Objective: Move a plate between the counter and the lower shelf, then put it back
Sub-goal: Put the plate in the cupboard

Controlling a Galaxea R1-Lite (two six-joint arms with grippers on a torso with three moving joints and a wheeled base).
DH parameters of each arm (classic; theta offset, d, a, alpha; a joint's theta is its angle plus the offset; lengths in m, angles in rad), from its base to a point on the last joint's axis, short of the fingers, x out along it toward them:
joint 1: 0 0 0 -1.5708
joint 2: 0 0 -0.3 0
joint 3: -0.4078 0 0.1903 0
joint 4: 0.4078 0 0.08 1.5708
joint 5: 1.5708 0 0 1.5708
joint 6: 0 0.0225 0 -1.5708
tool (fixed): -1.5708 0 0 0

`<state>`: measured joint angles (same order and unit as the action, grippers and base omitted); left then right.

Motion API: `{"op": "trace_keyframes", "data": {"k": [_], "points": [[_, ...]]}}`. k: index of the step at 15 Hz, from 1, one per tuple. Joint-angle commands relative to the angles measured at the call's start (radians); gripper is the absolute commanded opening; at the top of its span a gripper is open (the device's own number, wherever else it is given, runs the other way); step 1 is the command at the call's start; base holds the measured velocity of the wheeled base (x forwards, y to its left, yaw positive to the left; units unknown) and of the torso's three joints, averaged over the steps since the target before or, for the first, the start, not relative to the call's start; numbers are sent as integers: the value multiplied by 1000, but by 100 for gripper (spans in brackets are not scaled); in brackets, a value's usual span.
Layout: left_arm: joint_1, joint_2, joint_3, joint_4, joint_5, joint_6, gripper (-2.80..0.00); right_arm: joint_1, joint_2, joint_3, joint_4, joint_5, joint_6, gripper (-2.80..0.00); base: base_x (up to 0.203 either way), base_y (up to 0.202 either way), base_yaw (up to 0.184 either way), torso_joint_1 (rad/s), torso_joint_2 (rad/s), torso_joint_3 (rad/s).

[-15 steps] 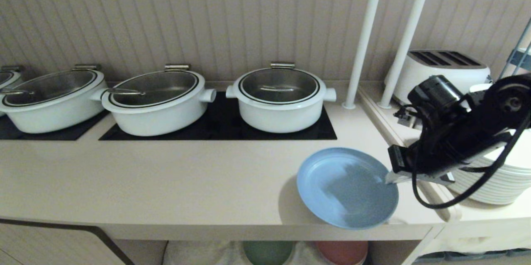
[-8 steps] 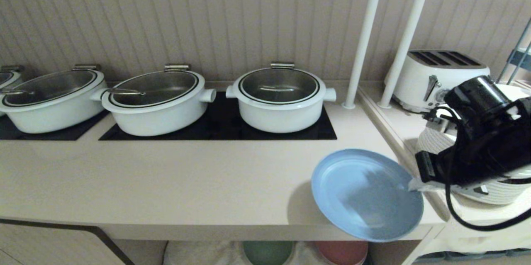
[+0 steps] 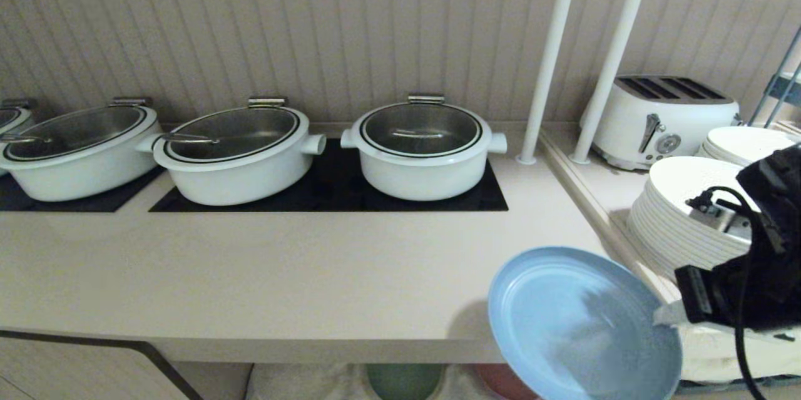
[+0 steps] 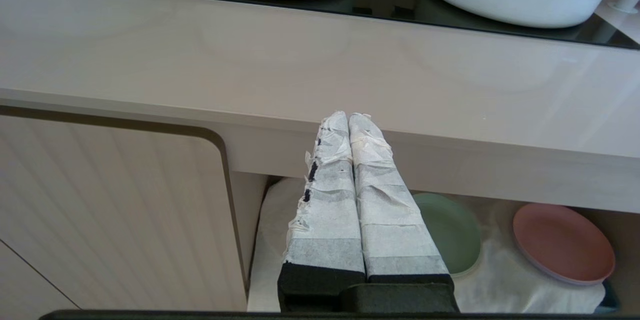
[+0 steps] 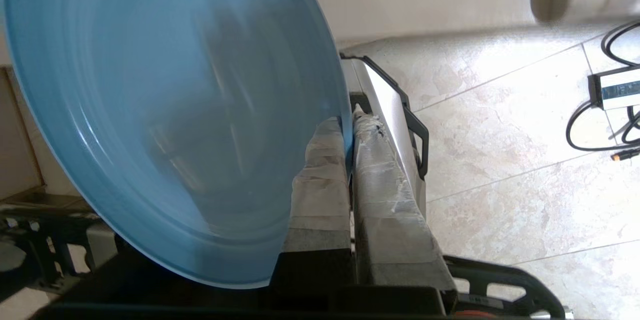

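One plate (image 3: 582, 325) pinched by right gripper (image 5: 349, 129) | left gripper (image 4: 348, 122) closed, empty

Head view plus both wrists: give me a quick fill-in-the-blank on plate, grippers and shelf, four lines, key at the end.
1. The right gripper is shut on the rim of the ____ plate.
2. The plate hangs tilted past the front edge of the ____.
3. The left gripper, fingers together, holds ____.
4. On the lower shelf lie a green plate and a ____ plate.

Missing words: blue; counter; nothing; pink
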<state>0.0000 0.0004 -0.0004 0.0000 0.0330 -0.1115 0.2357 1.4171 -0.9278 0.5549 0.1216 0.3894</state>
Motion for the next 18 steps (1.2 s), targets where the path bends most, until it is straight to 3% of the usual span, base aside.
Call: {"op": "trace_keyframes", "data": {"k": [1,10,18], "points": [[0,0,0,0,1,0,-280,-2,-85,55,3,1,3,-280,0,0,0,0,0,0],[0,0,-1,0,1,0,-280,-9,-332,287,17,-1,6,-280,0,0,0,0,0,0],[0,0,0,0,1,-1,-280,-19,-516,423,143,-4,9,-280,0,0,0,0,0,0]]}}
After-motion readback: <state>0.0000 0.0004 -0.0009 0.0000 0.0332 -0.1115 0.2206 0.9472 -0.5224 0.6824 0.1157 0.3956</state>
